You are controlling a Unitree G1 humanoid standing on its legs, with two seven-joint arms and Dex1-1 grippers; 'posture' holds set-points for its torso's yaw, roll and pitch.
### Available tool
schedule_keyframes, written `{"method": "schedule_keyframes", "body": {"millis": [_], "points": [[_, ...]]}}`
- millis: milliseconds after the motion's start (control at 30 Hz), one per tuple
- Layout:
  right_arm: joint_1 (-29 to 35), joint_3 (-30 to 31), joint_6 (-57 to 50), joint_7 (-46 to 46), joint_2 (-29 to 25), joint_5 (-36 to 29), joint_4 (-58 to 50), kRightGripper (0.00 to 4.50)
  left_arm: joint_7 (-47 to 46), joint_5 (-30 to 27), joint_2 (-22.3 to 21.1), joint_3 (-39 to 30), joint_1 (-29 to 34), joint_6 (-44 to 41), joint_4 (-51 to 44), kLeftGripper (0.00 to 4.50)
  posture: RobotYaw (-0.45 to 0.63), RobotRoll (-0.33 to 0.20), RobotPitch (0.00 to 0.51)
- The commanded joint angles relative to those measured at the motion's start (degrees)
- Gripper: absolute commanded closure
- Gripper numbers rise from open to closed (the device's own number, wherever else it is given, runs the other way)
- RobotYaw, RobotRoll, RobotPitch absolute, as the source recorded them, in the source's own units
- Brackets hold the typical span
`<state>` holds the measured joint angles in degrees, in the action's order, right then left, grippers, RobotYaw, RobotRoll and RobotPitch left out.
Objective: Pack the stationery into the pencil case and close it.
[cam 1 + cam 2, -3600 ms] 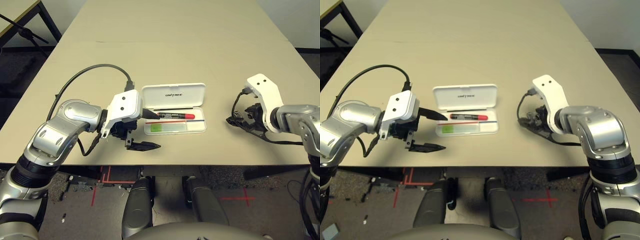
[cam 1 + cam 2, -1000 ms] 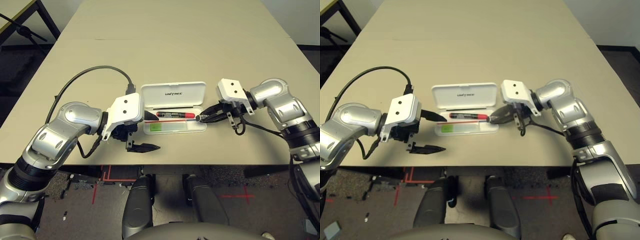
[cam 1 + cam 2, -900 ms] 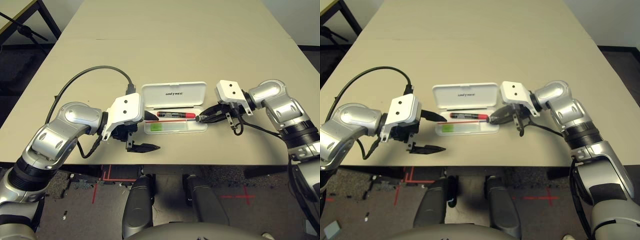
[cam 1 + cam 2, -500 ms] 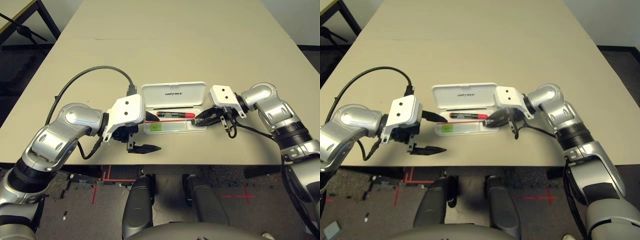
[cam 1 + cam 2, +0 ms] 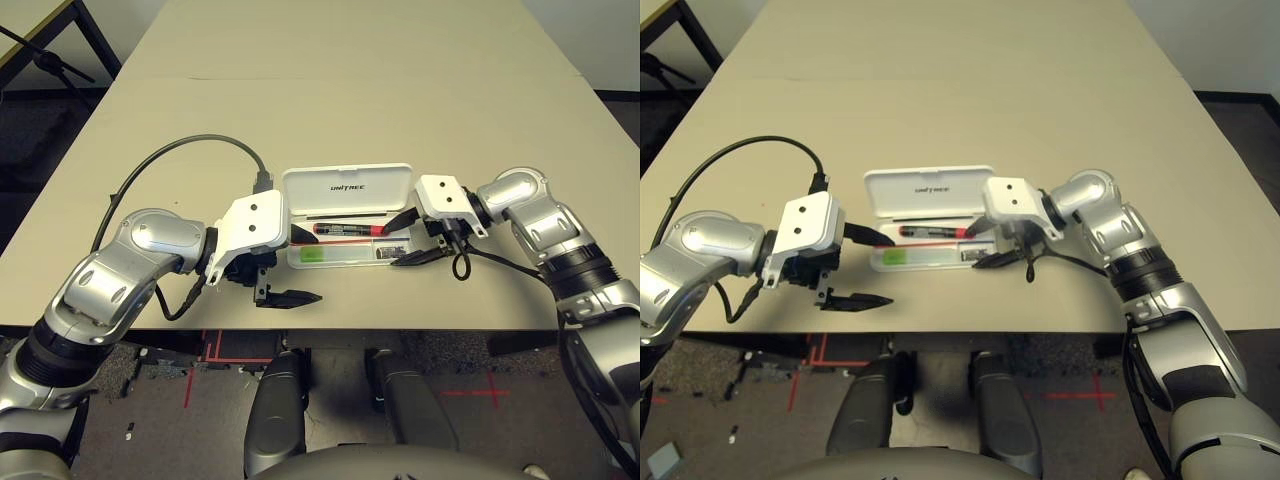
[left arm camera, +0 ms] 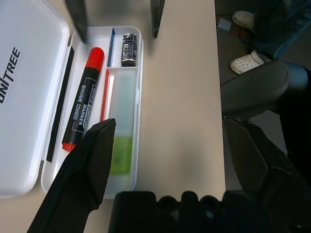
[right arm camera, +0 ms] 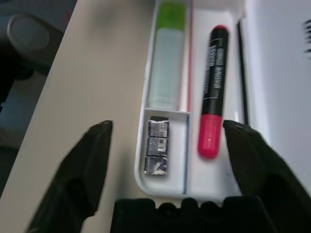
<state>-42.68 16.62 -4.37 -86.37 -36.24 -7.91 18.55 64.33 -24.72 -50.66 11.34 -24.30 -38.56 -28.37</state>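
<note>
The white pencil case [image 5: 310, 192] lies open at the table's near middle, its lettered lid folded back. In its tray lie a red-and-black marker [image 5: 350, 229] and a pale green stick [image 5: 330, 254]. A small wrapped eraser [image 7: 158, 145] rests in the little compartment at the case's right end. My right gripper [image 5: 403, 240] is open, with one finger on each side of that end and nothing held. At the left end of the case my left gripper [image 5: 298, 265] is open and empty, its far finger over the tray corner and its near finger in front of the case.
A black cable [image 5: 190, 150] loops from my left wrist over the table. The table's front edge [image 5: 330, 325] runs just in front of my left gripper. A person's feet in white shoes [image 6: 243, 60] stand on the floor beyond that edge.
My right gripper moved left to the case's right end and went from shut to open. The eraser now lies in the end compartment. The left arm stayed put.
</note>
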Motion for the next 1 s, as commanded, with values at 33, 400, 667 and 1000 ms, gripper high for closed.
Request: {"method": "schedule_keyframes", "body": {"millis": [33,400,667,1000], "points": [[0.0,-2.5,-4.8,-0.8,-2.1,-2.8,-3.0,0.05,-0.2,-0.1,-0.1,-0.2,0.7,0.1,0.0,0.00,0.10,0.000,0.186],[6.3,-11.9,-21.8,-2.1,-16.8,-10.5,-7.7,0.05,-1.0,-0.8,0.0,-1.7,2.3,-0.3,0.1,0.00,0.08,0.000,0.194],[12.1,-16.9,-24.5,-1.5,-23.8,-12.5,-7.6,0.05,-1.5,-1.2,0.2,-2.4,2.6,-0.8,0.4,0.00,0.05,0.000,0.195],[17.2,-19.7,-27.1,1.4,-24.9,-14.9,-11.7,0.05,-2.1,-3.1,-0.7,-3.6,2.2,-3.6,-0.9,0.00,0.03,0.000,0.188]]}}
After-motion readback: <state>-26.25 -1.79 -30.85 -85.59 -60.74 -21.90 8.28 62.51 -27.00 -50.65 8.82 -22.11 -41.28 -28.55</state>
